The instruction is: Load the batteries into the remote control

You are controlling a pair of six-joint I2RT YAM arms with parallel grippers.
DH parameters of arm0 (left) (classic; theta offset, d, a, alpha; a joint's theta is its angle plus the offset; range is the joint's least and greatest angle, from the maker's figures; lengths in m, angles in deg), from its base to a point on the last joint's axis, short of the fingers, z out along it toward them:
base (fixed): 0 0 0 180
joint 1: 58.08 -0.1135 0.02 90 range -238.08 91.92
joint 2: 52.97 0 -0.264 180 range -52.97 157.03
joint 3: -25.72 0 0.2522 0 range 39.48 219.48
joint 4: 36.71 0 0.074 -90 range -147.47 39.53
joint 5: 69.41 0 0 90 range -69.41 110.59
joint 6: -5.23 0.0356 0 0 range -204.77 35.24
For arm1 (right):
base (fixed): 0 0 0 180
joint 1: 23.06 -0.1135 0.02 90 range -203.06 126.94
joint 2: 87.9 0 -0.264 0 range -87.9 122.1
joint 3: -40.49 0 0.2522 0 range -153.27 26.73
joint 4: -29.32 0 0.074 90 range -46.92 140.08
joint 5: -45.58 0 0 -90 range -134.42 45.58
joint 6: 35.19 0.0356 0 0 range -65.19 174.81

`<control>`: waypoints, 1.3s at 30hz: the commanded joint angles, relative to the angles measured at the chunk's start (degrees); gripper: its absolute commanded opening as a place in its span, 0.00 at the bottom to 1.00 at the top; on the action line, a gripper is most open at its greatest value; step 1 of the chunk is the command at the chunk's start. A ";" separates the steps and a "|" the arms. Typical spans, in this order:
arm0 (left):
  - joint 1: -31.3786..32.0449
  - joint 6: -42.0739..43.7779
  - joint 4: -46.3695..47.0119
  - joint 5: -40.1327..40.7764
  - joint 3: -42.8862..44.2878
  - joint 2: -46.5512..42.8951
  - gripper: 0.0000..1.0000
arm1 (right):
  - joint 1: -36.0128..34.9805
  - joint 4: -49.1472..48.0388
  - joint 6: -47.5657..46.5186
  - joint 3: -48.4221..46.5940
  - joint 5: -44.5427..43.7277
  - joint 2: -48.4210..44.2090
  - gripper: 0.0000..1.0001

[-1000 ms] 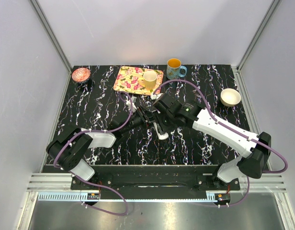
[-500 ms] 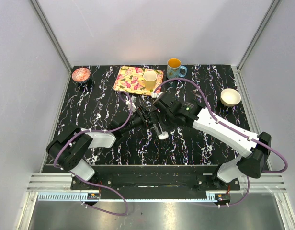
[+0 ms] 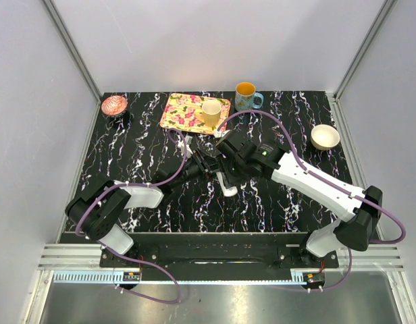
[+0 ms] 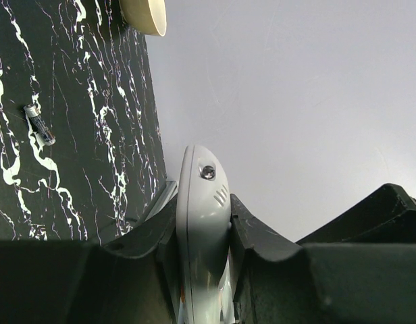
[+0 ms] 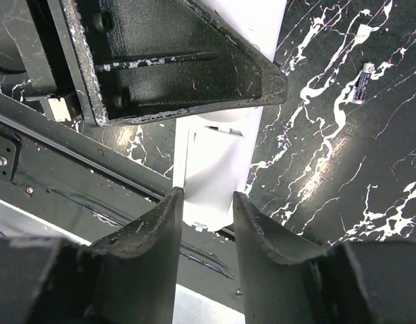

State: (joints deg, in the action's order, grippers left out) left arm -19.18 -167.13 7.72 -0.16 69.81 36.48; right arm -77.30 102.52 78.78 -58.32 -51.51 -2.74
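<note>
Remote control: clamped edgewise in left fingers, long axis toward 12 o'clock, mid-table.
Right fingers: part-open astride its white end, grip uncertain.
Battery: loose on table, 2 o'clock of right fingers, right arm nearer.

Left gripper clamped tight, right gripper partly parted.

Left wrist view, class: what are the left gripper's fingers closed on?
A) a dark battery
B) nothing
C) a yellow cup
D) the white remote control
D: the left gripper has both fingers pressed against the sides of the white remote control, while a dark battery lies apart on the table.
</note>
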 commanded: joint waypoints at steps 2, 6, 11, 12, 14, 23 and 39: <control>0.13 0.19 5.00 -0.34 0.61 -0.07 0.00 | -0.34 -1.08 0.47 -1.52 0.15 -0.18 0.32; 0.13 0.10 5.18 -0.52 0.70 0.11 0.00 | -0.34 -1.08 0.38 -1.25 0.24 -0.09 0.31; 0.13 -0.07 5.61 -0.52 0.52 0.46 0.00 | -0.43 -0.99 0.29 -0.99 0.06 0.09 0.30; 0.13 -0.16 5.61 -0.60 0.52 0.38 0.00 | -0.34 -0.91 0.12 -0.99 -0.03 0.00 0.30; 0.22 -0.34 5.88 -0.69 0.52 0.38 0.00 | -0.34 -0.73 0.12 -0.99 -0.55 0.18 0.33; 0.13 -1.48 7.37 -0.96 0.26 0.11 0.00 | -0.34 -0.55 -0.94 -0.55 -1.78 0.44 0.44; 0.22 -2.18 9.75 -1.04 -0.88 0.73 0.00 | -0.34 -0.91 -0.15 -1.95 -2.66 -0.52 0.61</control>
State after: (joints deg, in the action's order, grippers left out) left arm -19.18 -168.42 10.96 -0.58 68.96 37.13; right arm -77.30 102.52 78.45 -58.32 -52.41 -2.47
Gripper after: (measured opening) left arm 0.310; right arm 0.569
